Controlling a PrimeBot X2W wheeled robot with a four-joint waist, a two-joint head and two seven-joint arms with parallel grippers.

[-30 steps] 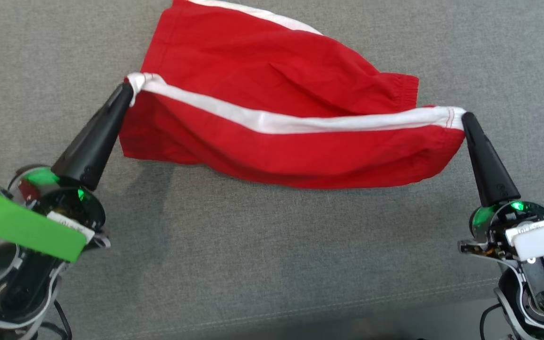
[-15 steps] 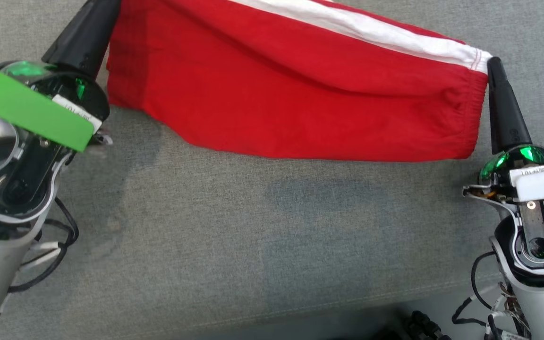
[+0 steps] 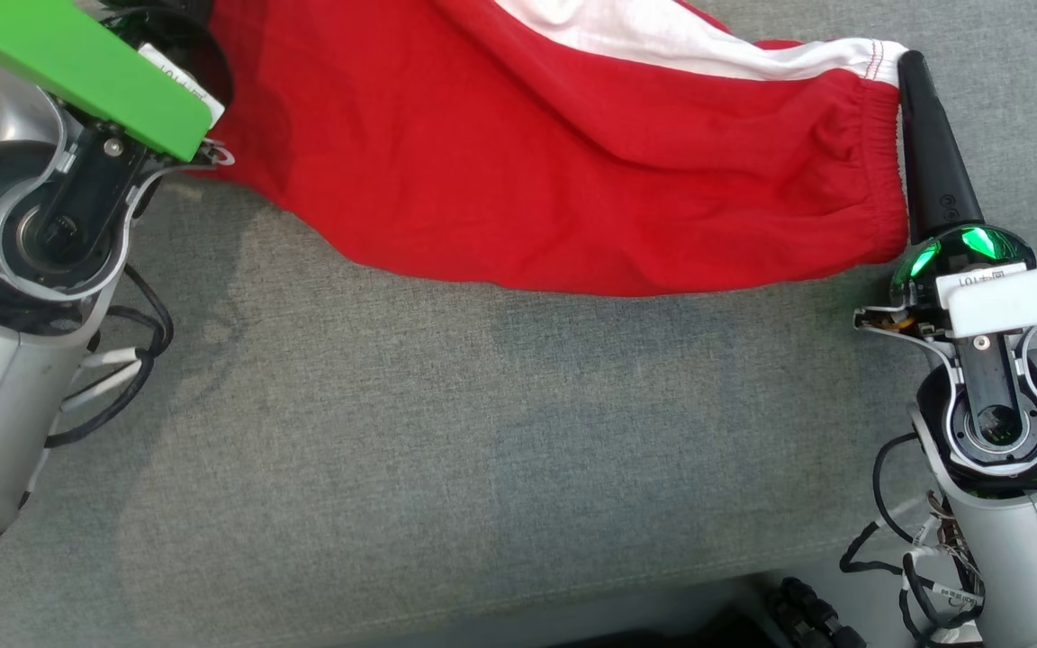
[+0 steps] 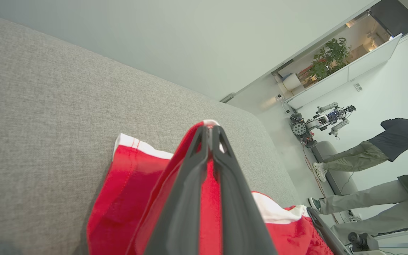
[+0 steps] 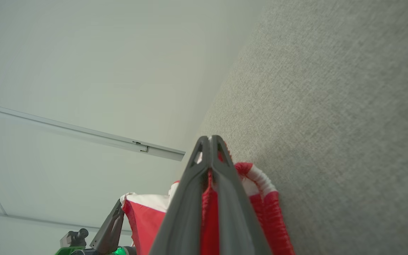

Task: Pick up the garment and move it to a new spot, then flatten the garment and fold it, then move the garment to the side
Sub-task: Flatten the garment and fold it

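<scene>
Grey fabric surface (image 3: pixel 482 450), garment (image 3: pixel 572 180) partly off-frame

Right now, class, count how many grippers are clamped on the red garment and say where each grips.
2. The left gripper pinches the red garment at its left end; the right gripper pinches its gathered right end.

We look steeply down from our head camera, close above the grey cushion (image 3: pixel 482 432). Our left wrist camera sights along the left gripper (image 4: pixel 209 128), close against the red garment (image 4: pixel 126 198), toward the room (image 4: pixel 349 92) beyond. Our right wrist camera sights along the right gripper (image 5: pixel 210 137) toward a pale wall (image 5: pixel 83 53). All three share garment and cushion.
</scene>
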